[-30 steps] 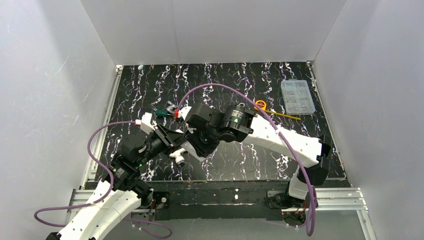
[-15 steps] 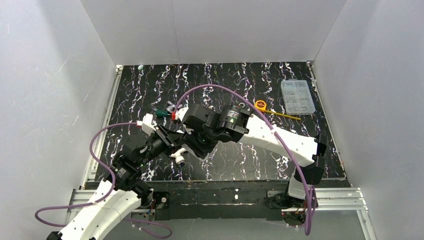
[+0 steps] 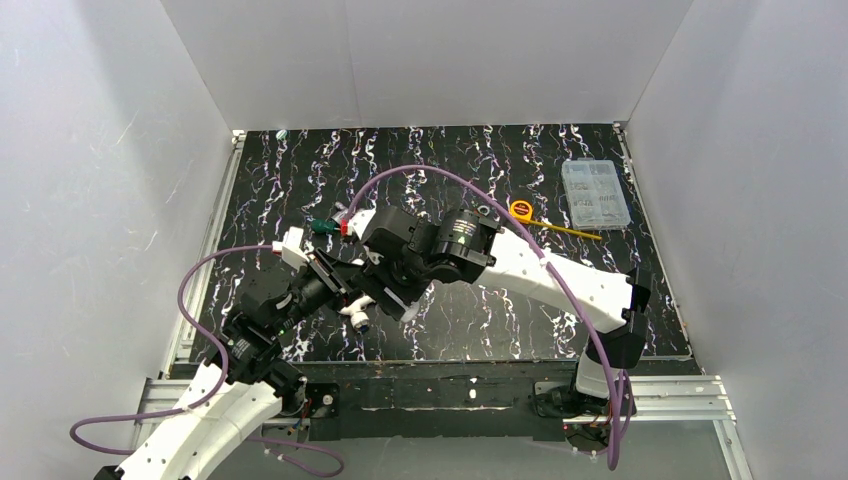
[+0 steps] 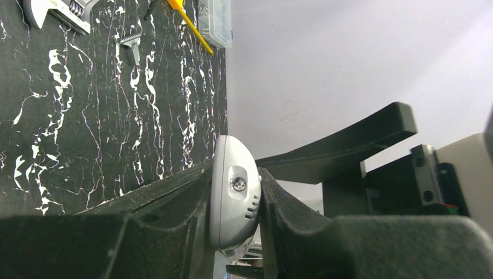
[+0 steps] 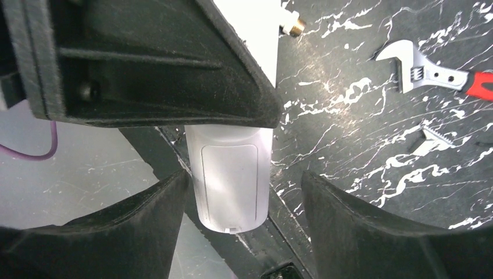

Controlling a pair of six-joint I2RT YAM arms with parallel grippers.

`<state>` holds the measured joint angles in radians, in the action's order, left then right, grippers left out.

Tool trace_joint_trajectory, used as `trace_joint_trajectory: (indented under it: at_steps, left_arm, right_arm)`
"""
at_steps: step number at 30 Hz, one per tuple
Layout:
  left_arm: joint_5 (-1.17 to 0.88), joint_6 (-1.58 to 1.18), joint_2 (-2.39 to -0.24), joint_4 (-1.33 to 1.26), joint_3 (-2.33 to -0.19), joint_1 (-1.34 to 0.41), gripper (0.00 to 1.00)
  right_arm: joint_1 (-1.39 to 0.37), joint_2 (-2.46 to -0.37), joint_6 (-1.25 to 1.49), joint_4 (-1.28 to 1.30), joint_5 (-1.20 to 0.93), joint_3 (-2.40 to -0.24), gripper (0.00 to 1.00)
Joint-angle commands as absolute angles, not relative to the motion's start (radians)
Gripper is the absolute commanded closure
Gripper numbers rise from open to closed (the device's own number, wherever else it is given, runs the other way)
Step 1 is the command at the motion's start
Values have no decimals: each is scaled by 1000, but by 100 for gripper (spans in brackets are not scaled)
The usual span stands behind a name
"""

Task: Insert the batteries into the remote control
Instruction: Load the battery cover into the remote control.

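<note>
Above the near-left part of the table the remote control is held off the surface by the left gripper; its fingers are pressed against both flat faces of the handset, seen end-on in the left wrist view; the right gripper is positioned around the free end of the remote control, jaws spread wide; a clear gap is seen on one side, while the other finger sits just beside the edge, contact cannot be told; the back of the handset is shown in the right wrist view with its cover panel seated flush; in the top view only the white tip of the remote is seen between the two wrists; a red-handled wrench lies on the table beyond; a clear parts box sits far right, well apart
</note>
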<state>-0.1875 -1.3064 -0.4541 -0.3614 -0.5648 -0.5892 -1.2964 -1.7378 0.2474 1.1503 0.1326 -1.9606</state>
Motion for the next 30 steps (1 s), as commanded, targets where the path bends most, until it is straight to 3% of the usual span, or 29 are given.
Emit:
trace_joint_trajectory:
  at_steps: [1, 7, 19, 30]
  left_arm:
    - [-197, -1311, -438, -421, -564, -592, 100]
    - [-199, -1313, -450, -433, -564, -592, 100]
    - [-207, -1322, -497, -533, -592, -592, 100]
    - [-188, -1347, -489, -564, -590, -592, 100]
  right_arm:
    - [-1299, -1702, 239, 1110, 175, -2043, 19]
    - [-1299, -1561, 365, 976, 238, -1968, 15]
    - [-1249, -994, 1002, 333, 299, -1153, 13]
    - [-1209, -927, 1170, 214, 266, -996, 12]
